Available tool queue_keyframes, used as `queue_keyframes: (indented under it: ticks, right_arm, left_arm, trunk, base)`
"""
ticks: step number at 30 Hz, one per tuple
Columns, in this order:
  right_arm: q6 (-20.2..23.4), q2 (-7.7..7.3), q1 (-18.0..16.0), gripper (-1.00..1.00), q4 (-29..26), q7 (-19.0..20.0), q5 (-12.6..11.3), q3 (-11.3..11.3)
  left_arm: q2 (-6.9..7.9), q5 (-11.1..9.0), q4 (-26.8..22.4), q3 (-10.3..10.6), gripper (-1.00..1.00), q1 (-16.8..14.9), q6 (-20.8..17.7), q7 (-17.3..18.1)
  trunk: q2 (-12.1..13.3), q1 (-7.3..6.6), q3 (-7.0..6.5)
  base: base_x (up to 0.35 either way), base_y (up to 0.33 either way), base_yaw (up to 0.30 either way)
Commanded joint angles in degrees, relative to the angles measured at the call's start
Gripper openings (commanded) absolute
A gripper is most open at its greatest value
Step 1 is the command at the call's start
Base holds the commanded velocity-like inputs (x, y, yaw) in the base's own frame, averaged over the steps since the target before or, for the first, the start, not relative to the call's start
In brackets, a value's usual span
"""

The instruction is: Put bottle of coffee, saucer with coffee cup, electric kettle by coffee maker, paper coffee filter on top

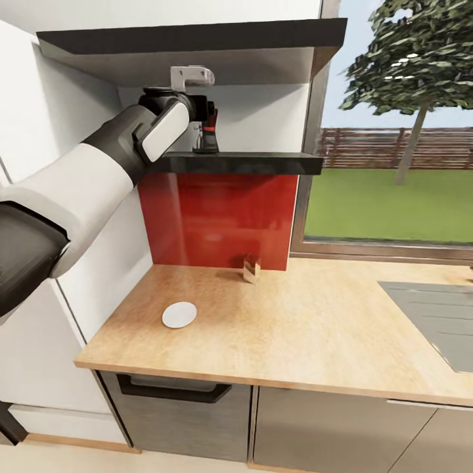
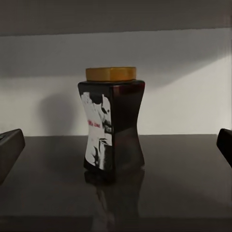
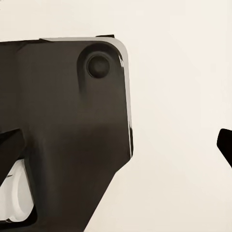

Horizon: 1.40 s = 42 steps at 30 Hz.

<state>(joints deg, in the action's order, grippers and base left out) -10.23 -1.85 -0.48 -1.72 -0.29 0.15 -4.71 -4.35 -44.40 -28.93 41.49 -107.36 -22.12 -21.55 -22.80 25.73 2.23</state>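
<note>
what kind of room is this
Most likely a home kitchen: a wood-look countertop over grey cabinets, a sink set into it at the right, a red splashback, and a wall shelf holding a coffee jar.

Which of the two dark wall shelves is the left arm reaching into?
The lower shelf, above the red panel. The bottle of coffee stands there; the upper shelf is above the arm.

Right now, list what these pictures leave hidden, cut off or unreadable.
- Bottle of coffee in the head view: hidden behind the left arm's wrist at the kitchen shelf.
- Its label, left wrist view: print too dim and small to read.
- Left gripper: only the fingertips show at the picture's edges, spread wide.
- Right gripper: only the dark tips show at the right wrist picture's side edges, spread wide.
- Sink: cut by the head view's edge.
</note>
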Motion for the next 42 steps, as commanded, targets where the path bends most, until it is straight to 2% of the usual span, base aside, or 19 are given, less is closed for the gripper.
queue_keyframes:
  ticks: [1,13,20,26,42]
  right_arm:
    - [-0.2,0.01,0.0,1.00,0.0,0.0,0.0,-0.4]
    - [-0.2,0.01,0.0,1.00,0.0,0.0,0.0,-0.5]
    - [-0.2,0.06,0.0,1.00,0.0,0.0,0.0,-0.5]
    - [-0.2,0.06,0.0,1.00,0.0,0.0,0.0,-0.5]
    - [-0.2,0.04,0.0,1.00,0.0,0.0,0.0,-0.4]
  left_arm:
    - [0.05,-0.6,-0.1,0.4,1.00,0.0,0.0,-0.5]
    - [0.22,-0.6,0.0,0.3,1.00,1.2,0.1,-0.5]
    - [0.22,-0.6,0.0,0.3,1.00,1.5,0.1,-0.5]
    - [0.22,-0.7,0.4,0.3,1.00,2.3,4.1,-0.6]
    - [0.14,-0.7,0.3,0.4,1.00,2.4,4.6,-0.6]
  trunk:
    - [-0.1,0.06,0.14]
    - [-0.1,0.06,0.14]
    - [-0.1,0.06,0.14]
    - [-0.1,0.06,0.14]
    - [-0.1,0.06,0.14]
  base:
    - [0.244,-0.001,0.000]
    - [0.066,0.000,0.000]
    - [0.264,0.000,0.000]
    - [0.162,0.000,0.000]
    - [0.043,0.000,0.000]
